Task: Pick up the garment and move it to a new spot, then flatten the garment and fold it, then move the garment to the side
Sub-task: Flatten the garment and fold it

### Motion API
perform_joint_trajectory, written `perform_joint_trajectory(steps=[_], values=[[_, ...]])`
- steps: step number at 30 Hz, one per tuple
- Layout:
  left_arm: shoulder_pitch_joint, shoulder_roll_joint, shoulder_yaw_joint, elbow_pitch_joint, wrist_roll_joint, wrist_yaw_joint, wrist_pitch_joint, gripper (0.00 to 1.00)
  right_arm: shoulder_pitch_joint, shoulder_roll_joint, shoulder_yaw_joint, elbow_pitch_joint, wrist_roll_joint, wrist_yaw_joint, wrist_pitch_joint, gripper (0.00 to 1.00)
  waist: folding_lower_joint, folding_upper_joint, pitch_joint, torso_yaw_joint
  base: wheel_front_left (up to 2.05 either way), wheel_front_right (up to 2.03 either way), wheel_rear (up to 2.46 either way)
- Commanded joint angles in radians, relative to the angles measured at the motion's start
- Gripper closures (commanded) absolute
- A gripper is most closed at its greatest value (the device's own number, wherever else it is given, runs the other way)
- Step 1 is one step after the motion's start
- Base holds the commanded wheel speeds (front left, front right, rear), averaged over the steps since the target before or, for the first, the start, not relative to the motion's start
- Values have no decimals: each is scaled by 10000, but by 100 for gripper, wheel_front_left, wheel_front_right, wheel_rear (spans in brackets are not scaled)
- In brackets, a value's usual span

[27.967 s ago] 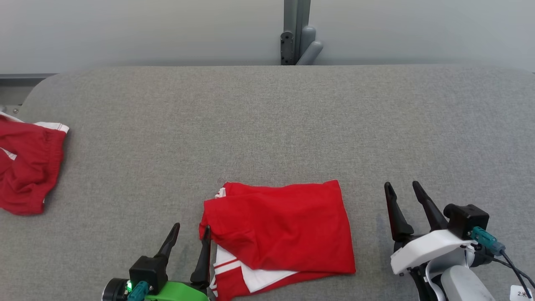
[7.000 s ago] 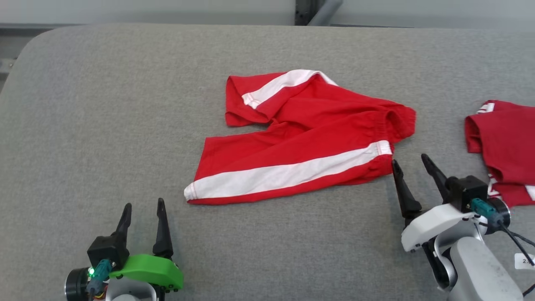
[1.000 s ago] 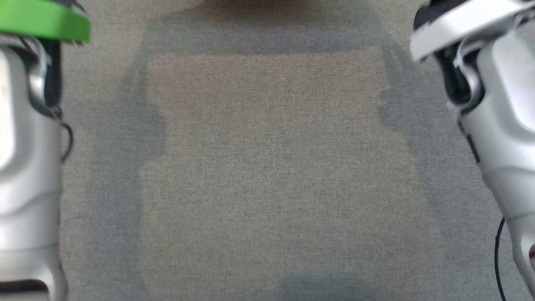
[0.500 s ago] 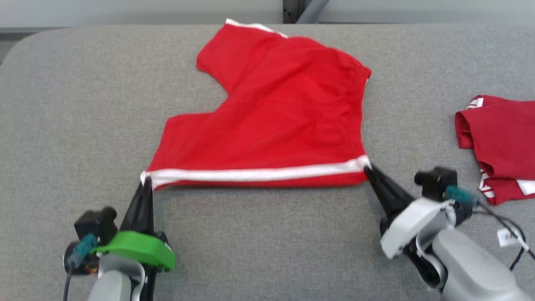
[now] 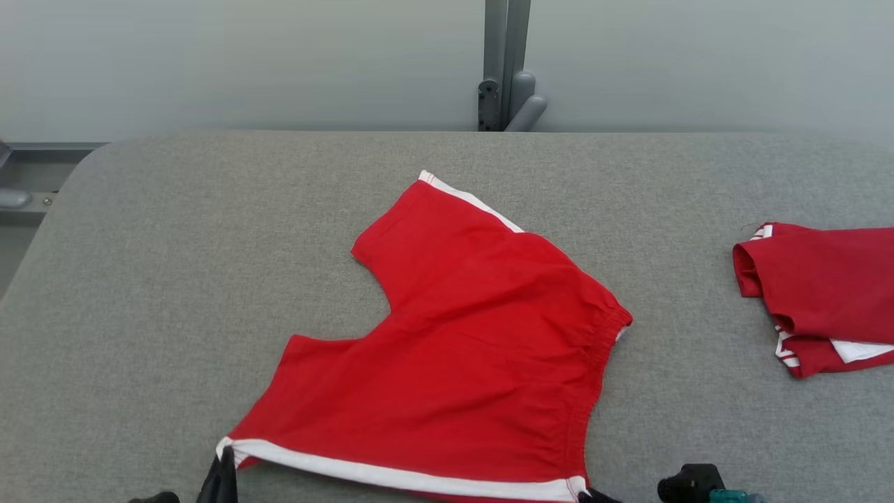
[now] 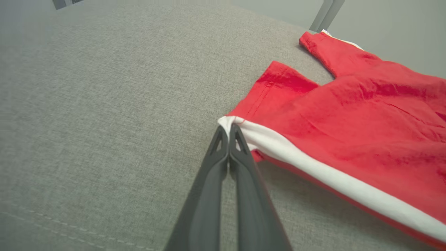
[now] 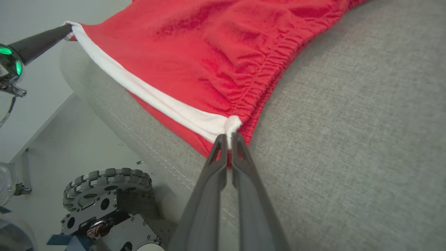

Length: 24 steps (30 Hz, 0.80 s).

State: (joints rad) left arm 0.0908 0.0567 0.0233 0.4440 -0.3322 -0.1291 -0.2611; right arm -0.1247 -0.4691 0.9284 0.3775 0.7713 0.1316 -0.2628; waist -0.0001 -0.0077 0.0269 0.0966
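Red cloth shorts with a white side stripe [image 5: 454, 349] lie spread at the near edge of the grey fabric table [image 5: 160, 244], my left gripper [image 6: 229, 129] and right gripper [image 7: 227, 136] clamped on the stripe's ends; pulling toward me could drag them off

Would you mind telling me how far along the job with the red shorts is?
Done: the red shorts with white side stripes lie spread on the grey padded table, apart from the folded red garment at right. In hand: flattening, with the left gripper and right gripper each shut on one end of the near white stripe. Left: folding them, then moving them aside.
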Motion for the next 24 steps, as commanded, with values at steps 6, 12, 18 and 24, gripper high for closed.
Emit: perform_joint_trajectory(steps=[6,12,18,24], values=[[-1553,498,-365,-1271,377,-17,-48,100,-535,276,-1287,-1036,984,-18,-22,100,1,77,784,-497,0,0,0],[-4456,1236,-1549,-632,625,-17,-38,100,-1212,998,-2684,-1666,2216,-15,-22,100,1,77,1941,-1237,0,0,0],[-6709,1654,-2586,764,616,-17,-42,100,-1699,1521,-3638,-1653,2548,-14,-22,100,1,77,2856,-1962,0,0,0],[-8468,1816,-3518,2120,612,-16,-39,100,-1935,2310,-4574,-1808,2230,-12,-24,100,1,77,3717,-2672,0,0,0]])
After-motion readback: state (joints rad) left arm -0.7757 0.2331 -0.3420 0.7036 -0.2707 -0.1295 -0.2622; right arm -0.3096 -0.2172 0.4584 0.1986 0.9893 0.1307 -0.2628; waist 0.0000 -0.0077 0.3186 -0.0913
